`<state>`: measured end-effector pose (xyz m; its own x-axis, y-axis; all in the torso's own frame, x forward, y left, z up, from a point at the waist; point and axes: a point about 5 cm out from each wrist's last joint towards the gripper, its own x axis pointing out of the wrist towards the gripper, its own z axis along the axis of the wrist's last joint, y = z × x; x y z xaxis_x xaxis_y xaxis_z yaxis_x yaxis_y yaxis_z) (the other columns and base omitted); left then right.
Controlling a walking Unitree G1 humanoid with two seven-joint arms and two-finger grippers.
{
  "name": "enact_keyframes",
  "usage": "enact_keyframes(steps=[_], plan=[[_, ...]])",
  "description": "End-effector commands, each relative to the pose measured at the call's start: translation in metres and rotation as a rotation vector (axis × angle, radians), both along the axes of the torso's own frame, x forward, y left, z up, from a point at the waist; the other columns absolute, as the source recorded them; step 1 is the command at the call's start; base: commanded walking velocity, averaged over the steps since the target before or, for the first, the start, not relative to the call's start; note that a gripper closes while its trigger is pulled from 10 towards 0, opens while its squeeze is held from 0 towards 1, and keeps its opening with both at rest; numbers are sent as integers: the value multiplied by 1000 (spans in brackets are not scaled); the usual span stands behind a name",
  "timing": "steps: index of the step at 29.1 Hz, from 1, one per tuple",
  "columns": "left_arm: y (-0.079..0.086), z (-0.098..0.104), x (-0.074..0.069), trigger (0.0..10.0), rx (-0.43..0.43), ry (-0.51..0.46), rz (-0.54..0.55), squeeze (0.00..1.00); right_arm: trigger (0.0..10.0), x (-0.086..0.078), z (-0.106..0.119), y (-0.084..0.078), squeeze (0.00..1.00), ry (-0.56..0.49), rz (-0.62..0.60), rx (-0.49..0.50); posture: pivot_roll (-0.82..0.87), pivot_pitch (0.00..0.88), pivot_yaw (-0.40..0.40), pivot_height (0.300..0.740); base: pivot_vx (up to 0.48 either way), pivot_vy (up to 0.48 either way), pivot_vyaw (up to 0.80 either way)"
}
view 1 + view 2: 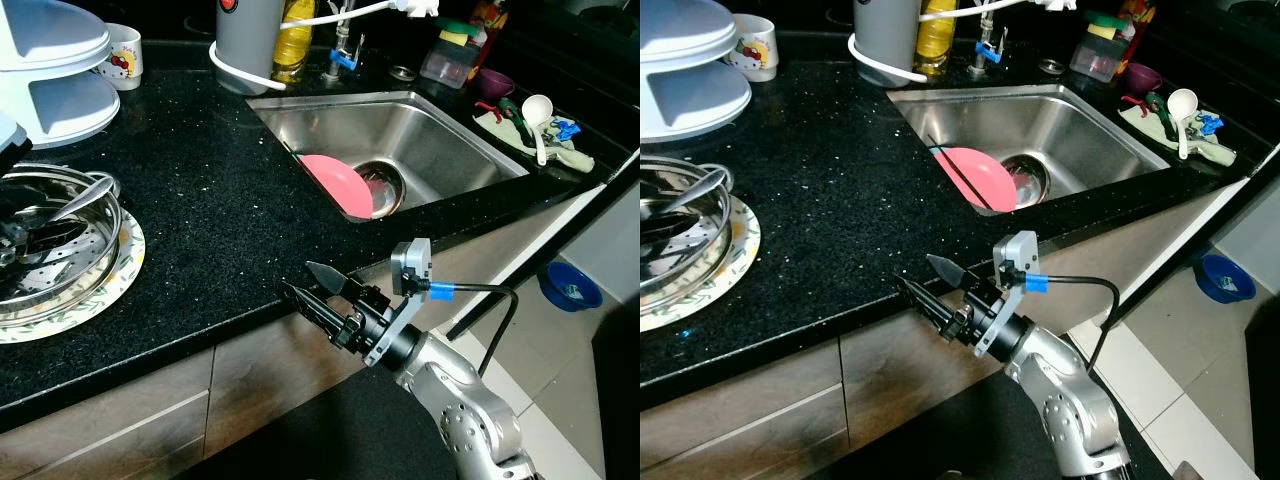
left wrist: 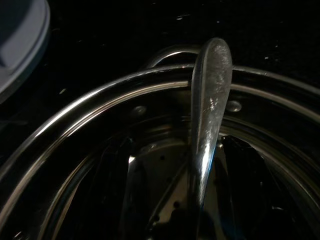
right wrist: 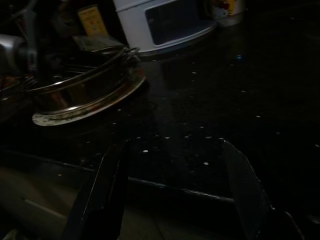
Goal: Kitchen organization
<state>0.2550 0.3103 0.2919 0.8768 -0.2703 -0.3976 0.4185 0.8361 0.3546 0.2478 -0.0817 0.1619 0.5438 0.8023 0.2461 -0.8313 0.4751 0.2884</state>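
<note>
Spoons: one steel spoon (image 2: 210,115), handle over the steel bowl (image 1: 60,250) rim.
Bowls: possibly two, nested.
Right pincer (image 1: 310,283): released, at the surface (image 1: 220,200) edge.
Left pincer: state cannot tell.

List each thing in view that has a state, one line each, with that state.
Right hand: open, holding nothing, at the counter's front edge.
Pink plate: leaning tilted in the sink.
Steel colander: upright on a patterned plate.
Spoon: handle resting over the colander's rim.
</note>
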Motion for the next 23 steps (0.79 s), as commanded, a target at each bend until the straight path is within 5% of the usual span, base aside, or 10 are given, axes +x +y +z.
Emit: enact_keyframes(steps=[1, 8, 9, 23], plan=[[-6, -6, 3, 10000, -12, 11, -49, 0, 10000, -2, 1, -2, 0, -1, 6, 3, 148, 36, -197, 740, 0, 0, 0], [-6, -19, 7, 10000, -20, 55, -92, 0, 10000, 1, 12, -1, 0, -36, -6, 11, 145, 25, -189, 740, 0, 0, 0], [-6, -21, 7, 0, -18, 66, -94, 0, 10000, 1, 14, 0, 0, -45, -3, 13, 145, 23, -189, 740, 0, 0, 0], [-6, -24, 8, 0, -10, 76, -106, 0, 10000, 3, 23, 0, 0, -73, -4, 11, 150, 28, -189, 740, 0, 0, 0]])
